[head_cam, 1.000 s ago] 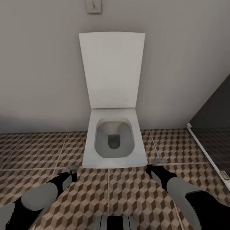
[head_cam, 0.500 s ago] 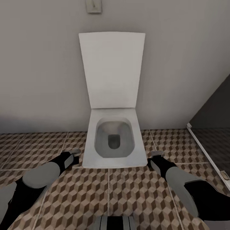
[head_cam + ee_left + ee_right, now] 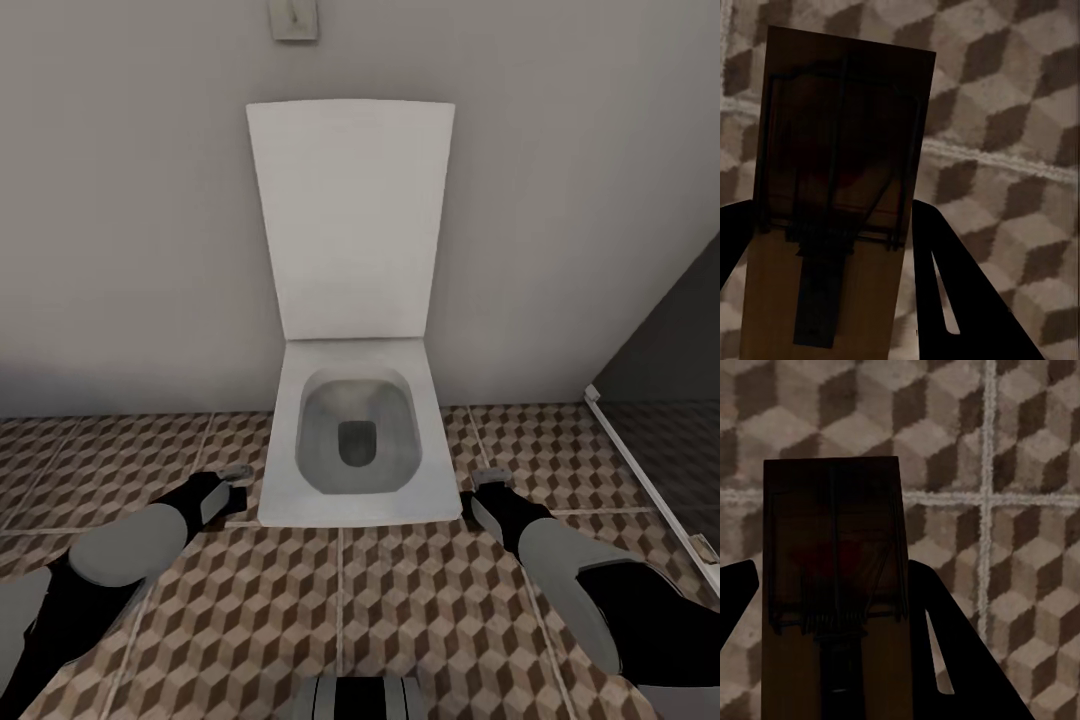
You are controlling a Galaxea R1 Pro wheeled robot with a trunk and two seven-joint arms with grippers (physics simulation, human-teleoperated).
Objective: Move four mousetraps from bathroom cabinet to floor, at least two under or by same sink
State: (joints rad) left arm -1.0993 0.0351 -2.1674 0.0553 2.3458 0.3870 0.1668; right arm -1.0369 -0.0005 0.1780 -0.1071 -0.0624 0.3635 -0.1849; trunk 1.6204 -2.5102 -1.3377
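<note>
Cube-patterned brown tile floor (image 3: pixel 400 600) surrounds a white open toilet (image 3: pixel 350 440) at centre frame; left claw (image 3: pixel 232 486) and right claw (image 3: pixel 487 490) each clamp a dark wooden mousetrap (image 3: pixel 832 202) (image 3: pixel 836 585).

1. This is a home bathroom, rendered in a simulator; the flat, clean surfaces give the render away.
2. A white square-edged toilet (image 3: pixel 350 450) stands at 12 o'clock against a plain grey wall (image 3: pixel 130 220), its lid (image 3: pixel 350 215) raised upright and leaning on that wall.
3. A small pale flush plate (image 3: pixel 293 18) is set in the wall just above the lid.
4. The bathroom floor (image 3: pixel 400 610) is laid with large square tiles printed in a brown, beige and white cube pattern, with pale grout lines; the same tiles show in both wrist views.
5. At 3 o'clock a dark glass panel (image 3: pixel 680 340) on a white bottom rail (image 3: pixel 645 480) looks like a shower screen.
</note>
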